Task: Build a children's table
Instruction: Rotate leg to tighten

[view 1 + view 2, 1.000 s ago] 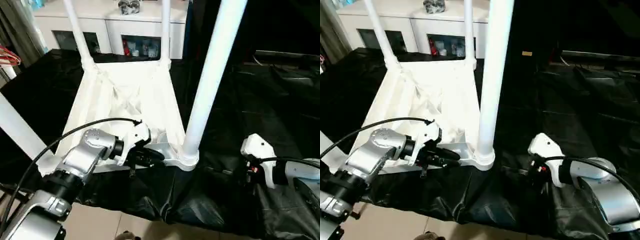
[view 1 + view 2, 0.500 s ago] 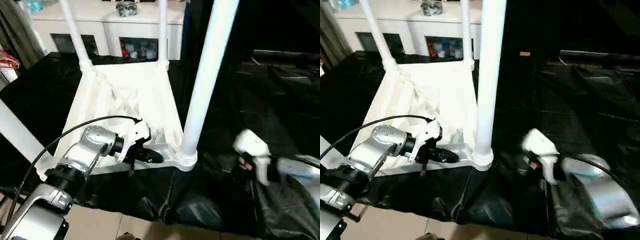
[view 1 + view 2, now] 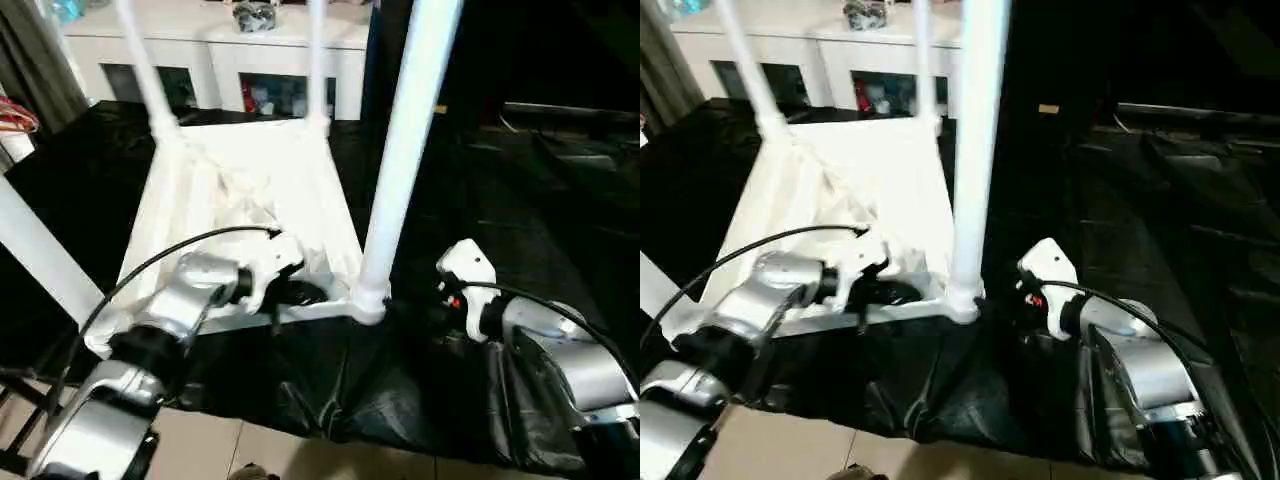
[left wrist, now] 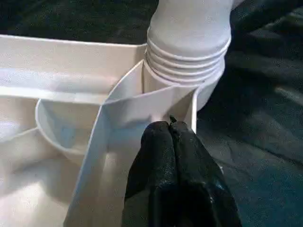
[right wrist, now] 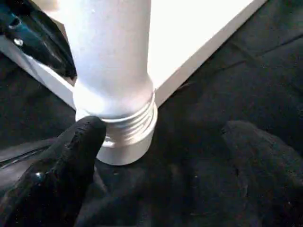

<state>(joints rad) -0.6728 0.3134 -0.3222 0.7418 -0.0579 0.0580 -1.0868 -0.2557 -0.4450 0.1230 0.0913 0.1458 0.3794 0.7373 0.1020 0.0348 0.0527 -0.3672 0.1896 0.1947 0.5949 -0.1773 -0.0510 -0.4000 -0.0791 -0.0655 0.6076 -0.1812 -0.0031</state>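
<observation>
Right wrist view: my right hand [image 5: 156,156] gapes wide beside the near leg [image 5: 113,61], gripping nothing. My left hand [image 4: 171,130], closed and empty, presses a rib of the upturned children's table [image 3: 250,190] on the black-draped tabletop [image 3: 560,200]. Risk: a careless sideways knock could unseat this leg at its threaded collar [image 5: 128,125].

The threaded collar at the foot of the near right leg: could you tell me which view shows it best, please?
The left wrist view: the collar sits close and sharp, its ridges countable above the corner socket. The right wrist view shows it too, partly behind a black finger. The eye views show just the leg meeting the corner.
</observation>
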